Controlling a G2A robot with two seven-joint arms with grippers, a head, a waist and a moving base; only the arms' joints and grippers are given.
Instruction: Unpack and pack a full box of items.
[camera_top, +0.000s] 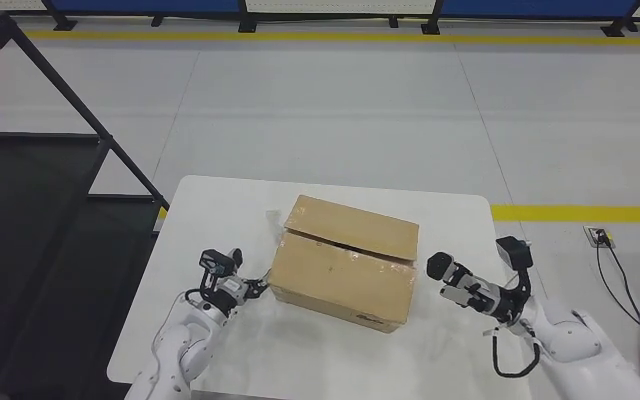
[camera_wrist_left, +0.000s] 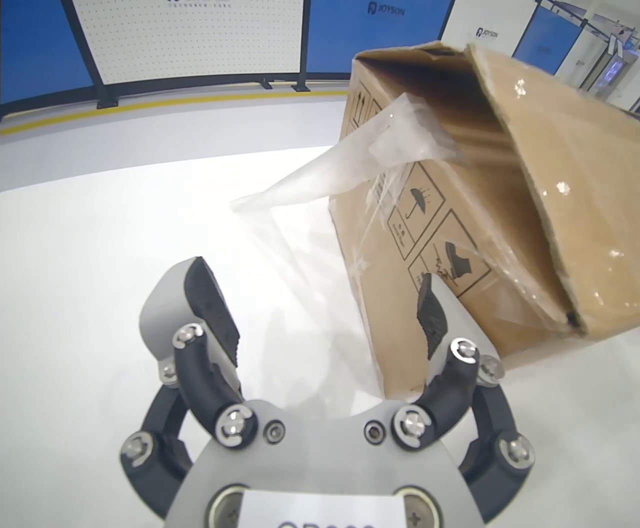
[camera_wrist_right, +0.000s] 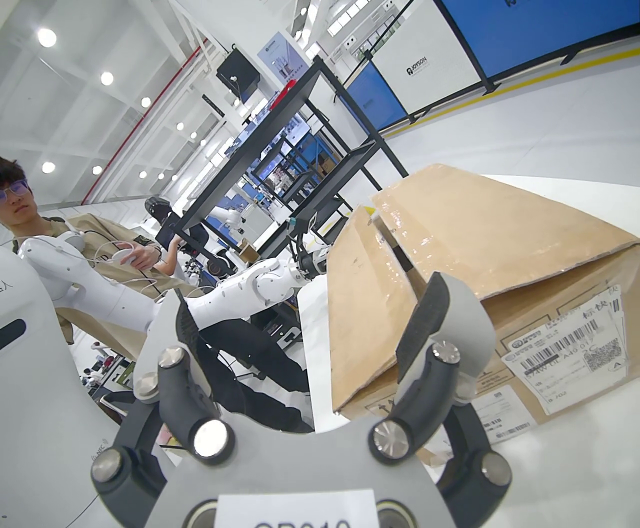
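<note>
You've got one white counter (camera_top: 330, 360), rounded corners. One cardboard box (camera_top: 345, 270) sits directly on it, roughly mid-counter, skewed to the edges, top flaps slightly ajar. Loose clear tape (camera_wrist_left: 320, 175) trails off one end.

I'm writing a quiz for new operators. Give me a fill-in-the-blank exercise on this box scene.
1. The cardboard box sits on a ___ table.
2. The left gripper and the right gripper are both ___, holding nothing.
3. Loose clear tape hangs from the box end nearest the ___ gripper.
Missing words: white, open, left.
</note>
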